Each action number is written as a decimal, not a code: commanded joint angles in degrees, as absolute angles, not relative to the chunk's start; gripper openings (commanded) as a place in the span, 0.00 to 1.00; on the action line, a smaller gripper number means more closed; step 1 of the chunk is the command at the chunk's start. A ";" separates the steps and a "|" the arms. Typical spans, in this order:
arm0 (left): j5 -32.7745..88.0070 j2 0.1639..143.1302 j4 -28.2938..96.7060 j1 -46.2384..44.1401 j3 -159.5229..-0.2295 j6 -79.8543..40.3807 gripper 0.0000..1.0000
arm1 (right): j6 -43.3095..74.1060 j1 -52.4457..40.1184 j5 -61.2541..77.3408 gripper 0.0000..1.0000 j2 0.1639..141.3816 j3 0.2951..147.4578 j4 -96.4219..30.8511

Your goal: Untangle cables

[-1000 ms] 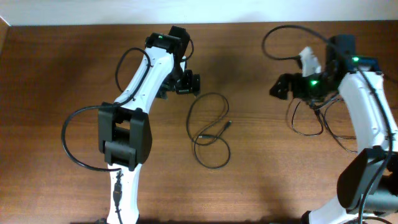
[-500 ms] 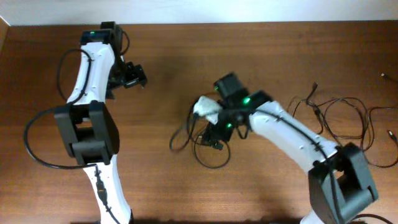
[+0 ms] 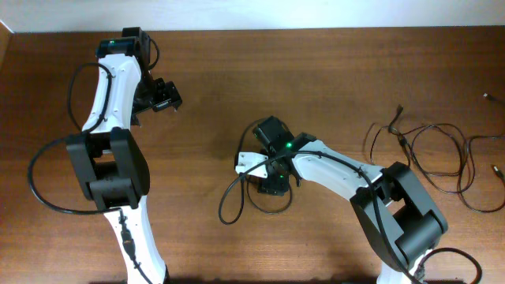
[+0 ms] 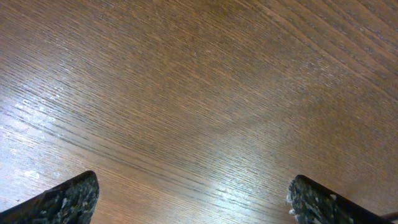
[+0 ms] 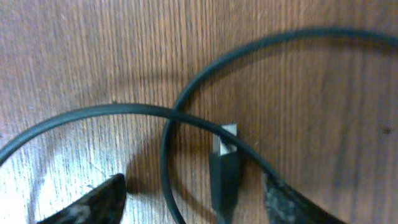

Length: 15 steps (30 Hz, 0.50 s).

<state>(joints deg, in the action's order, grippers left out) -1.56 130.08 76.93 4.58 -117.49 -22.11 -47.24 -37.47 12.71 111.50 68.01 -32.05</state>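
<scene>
One loose black cable (image 3: 222, 207) loops on the wood at the table's centre. My right gripper (image 3: 268, 180) is down over it. In the right wrist view the jaws stand apart, and between them (image 5: 193, 202) lie two crossing strands of the cable (image 5: 124, 109) and its small plug end (image 5: 225, 168). Neither finger touches them. More cables (image 3: 403, 140) lie in loose loops at the far right of the table. My left gripper (image 3: 167, 96) hovers at the back left, open (image 4: 193, 202) over bare wood with nothing between its fingers.
The table's far edge meets a white wall just behind the left arm. The right arm's white links (image 3: 339, 170) stretch across the table from the front right to the centre cable.
The right arm swung from the right-hand cables to the centre cable and settled on it, its jaws narrowing. The cable's loop stayed where it was. The left arm withdrew to the back left.
</scene>
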 commanded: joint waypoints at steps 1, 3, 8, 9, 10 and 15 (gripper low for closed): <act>-2.39 129.86 76.82 4.67 -117.89 -22.70 0.99 | -47.57 -37.43 11.29 0.64 114.43 67.42 -33.87; -2.39 129.86 76.82 4.67 -117.91 -22.70 0.99 | -47.57 -37.43 11.25 0.57 115.96 67.40 -34.70; -2.39 129.86 76.79 4.67 -117.91 -22.70 0.99 | -47.55 -37.45 10.70 0.04 116.42 67.40 -34.65; -2.39 129.86 76.82 4.67 -117.91 -22.70 0.99 | -47.55 -37.45 10.70 0.04 116.42 67.40 -34.65; -2.39 129.86 76.79 4.67 -117.91 -22.70 0.99 | -47.57 -37.45 10.70 0.04 116.42 67.40 -34.65; -2.39 129.86 76.82 4.67 -117.91 -22.70 0.99 | -44.34 -37.52 7.79 0.41 112.68 73.63 -39.77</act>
<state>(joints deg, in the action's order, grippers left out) -1.58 130.08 76.93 4.58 -117.49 -22.11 -45.60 -37.50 10.66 112.57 70.63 -37.30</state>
